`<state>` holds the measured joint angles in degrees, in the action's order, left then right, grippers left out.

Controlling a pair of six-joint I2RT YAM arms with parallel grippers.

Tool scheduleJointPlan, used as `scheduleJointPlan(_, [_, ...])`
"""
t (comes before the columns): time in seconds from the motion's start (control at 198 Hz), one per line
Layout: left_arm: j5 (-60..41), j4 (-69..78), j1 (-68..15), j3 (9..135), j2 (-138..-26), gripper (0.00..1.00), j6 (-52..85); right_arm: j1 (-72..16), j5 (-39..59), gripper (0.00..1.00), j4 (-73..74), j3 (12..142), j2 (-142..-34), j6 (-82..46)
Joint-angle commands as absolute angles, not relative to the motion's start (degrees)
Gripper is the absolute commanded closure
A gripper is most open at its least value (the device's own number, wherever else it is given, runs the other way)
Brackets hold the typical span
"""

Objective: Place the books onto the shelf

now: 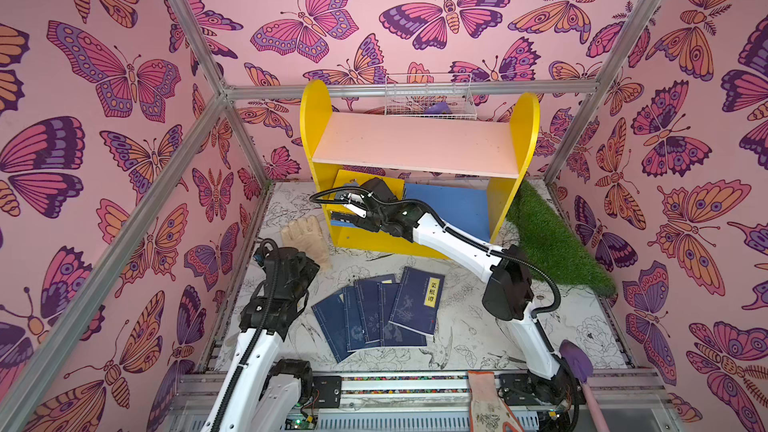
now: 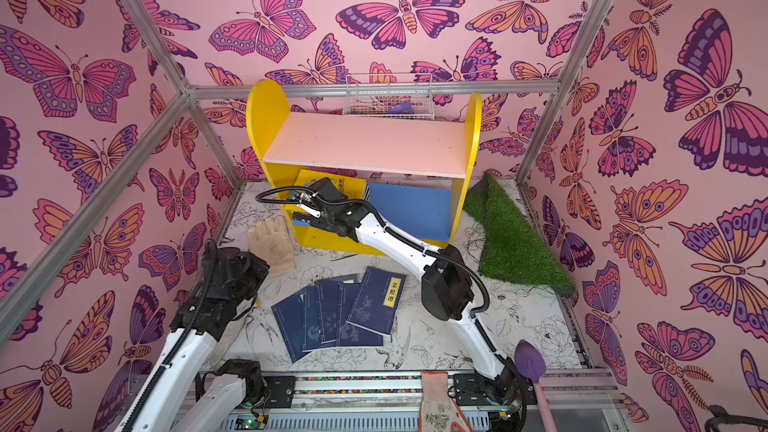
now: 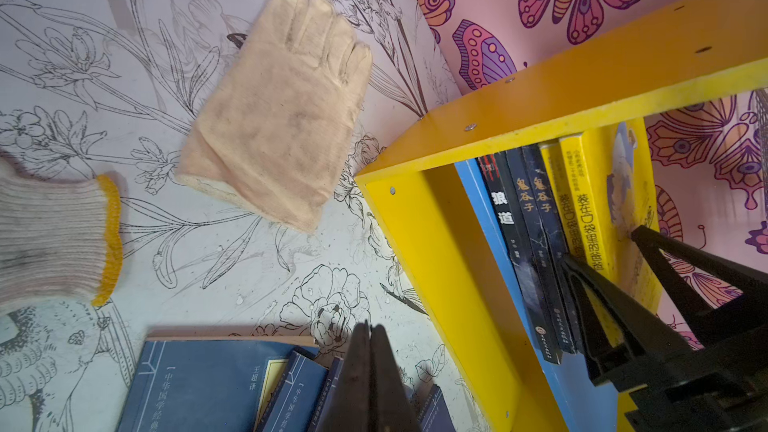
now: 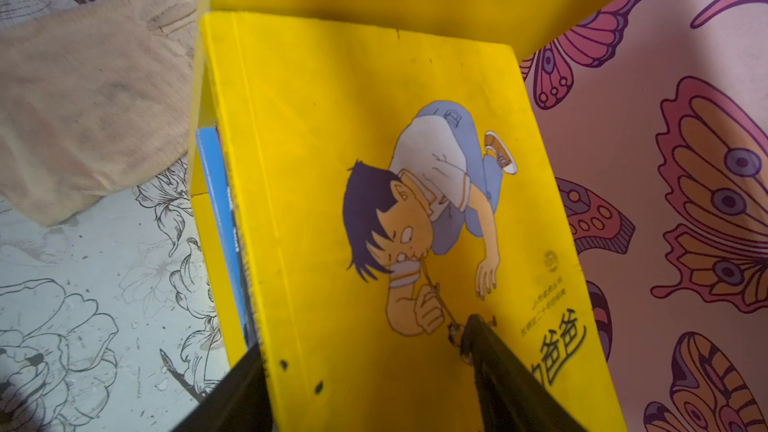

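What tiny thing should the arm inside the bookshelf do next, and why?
Probably spread the right gripper wider to let go. Its jaws straddle the yellow books, which already stand on the blue board of the shelf beside the dark books; whether they pinch, I cannot tell. Navy books wait on the table.

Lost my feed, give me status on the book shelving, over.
Left gripper shut, empty, near navy books on the table. Right gripper astride yellow books in the shelf, grip unclear. Beige glove beside shelf, not blocking.
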<state>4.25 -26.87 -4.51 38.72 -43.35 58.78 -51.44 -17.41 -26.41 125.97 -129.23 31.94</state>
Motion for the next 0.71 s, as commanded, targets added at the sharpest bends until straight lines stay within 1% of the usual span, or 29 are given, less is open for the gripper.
scheduleJointPlan(0.0, [3.3, -26.5, -4.2, 37.7, -43.4, 1.0, 57.9, -51.3, -19.2, 0.28, -26.6, 128.2, -129.5, 32.7])
scheduleJointPlan(0.181, [3.1, -26.0, -4.2, 37.7, -43.5, 1.0, 58.1, -50.4, -17.1, 0.28, -27.1, 125.7, -126.9, 32.7])
scheduleJointPlan(0.433, [1.6, -25.1, -4.2, 37.6, -44.8, 1.0, 58.3, -49.3, -9.3, 0.28, -29.9, 124.2, -123.2, 27.9])
scheduleJointPlan(0.7, [1.7, -25.0, -4.3, 37.6, -45.4, 1.0, 58.0, -48.4, -6.5, 0.29, -29.6, 121.8, -121.2, 25.4])
